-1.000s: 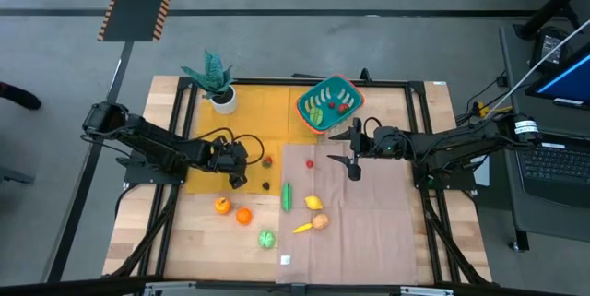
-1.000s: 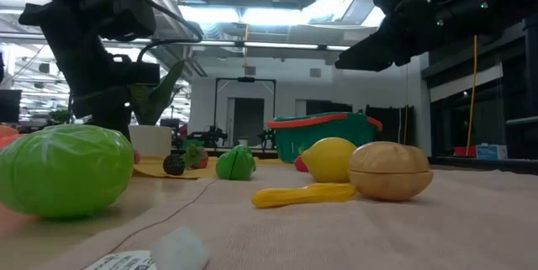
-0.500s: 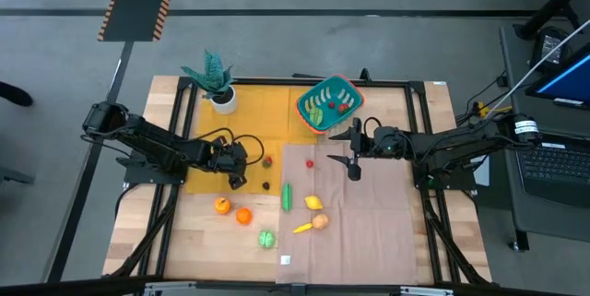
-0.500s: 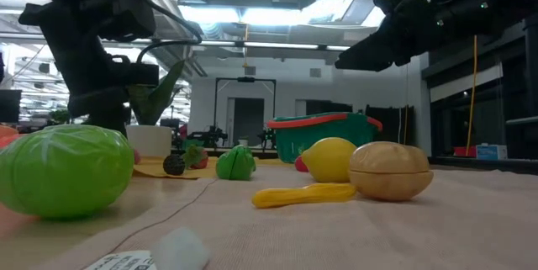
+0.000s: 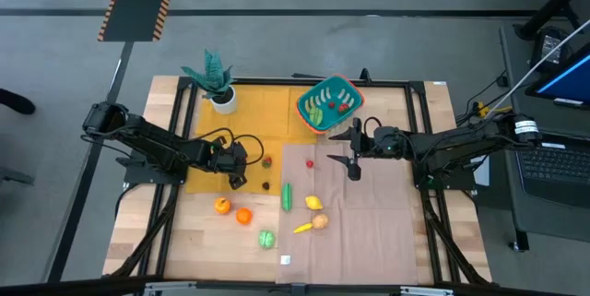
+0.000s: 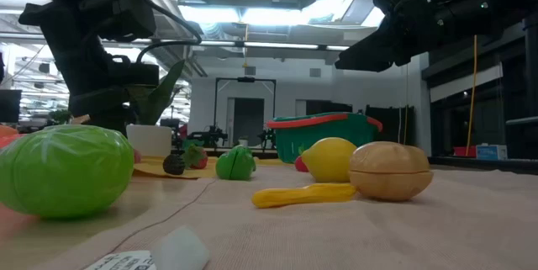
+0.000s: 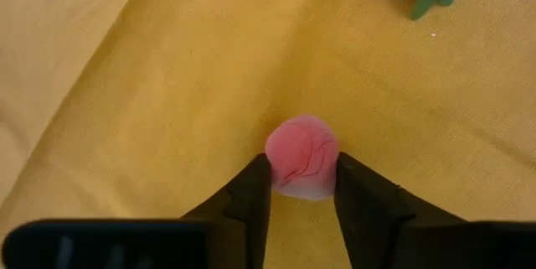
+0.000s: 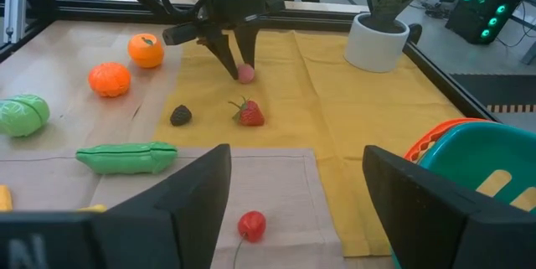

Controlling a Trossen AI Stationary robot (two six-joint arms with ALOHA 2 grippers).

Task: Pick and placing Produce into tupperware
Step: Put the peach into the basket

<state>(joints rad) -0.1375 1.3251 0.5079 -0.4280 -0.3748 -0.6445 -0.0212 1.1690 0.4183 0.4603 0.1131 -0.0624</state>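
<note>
My left gripper (image 7: pixel 303 193) is down on the yellow cloth (image 5: pixel 249 121), shut on a small pink round piece of produce (image 7: pixel 302 157), which also shows in the right wrist view (image 8: pixel 245 73). A strawberry (image 8: pixel 249 113) and a dark berry (image 8: pixel 180 115) lie close by on the cloth. The teal tupperware (image 5: pixel 327 104) with its orange-red rim stands at the far middle and holds a few pieces. My right gripper (image 8: pixel 293 210) hovers open beside it, with nothing between its fingers. My left gripper pinches the pink piece by its two opposite sides (image 7: pixel 276 164) between the tips of its two fingers. The fingers (image 8: pixel 228 51) slant steeply down onto it from the table's left. The piece sits on the yellow cloth.
Two oranges (image 5: pixel 222 206) and a green cabbage (image 5: pixel 266 238) lie on the bare wood near the front. A cucumber (image 5: pixel 287 195), a lemon (image 5: pixel 315 202), a yellow piece (image 5: pixel 302 229), a tan piece (image 5: pixel 320 221) and a small red piece (image 5: pixel 310 162) are around the beige cloth. A potted plant (image 5: pixel 217 79) stands far left.
My left gripper has closed its fingers around the pink piece without moving from its place. The piece stays on the yellow cloth.
</note>
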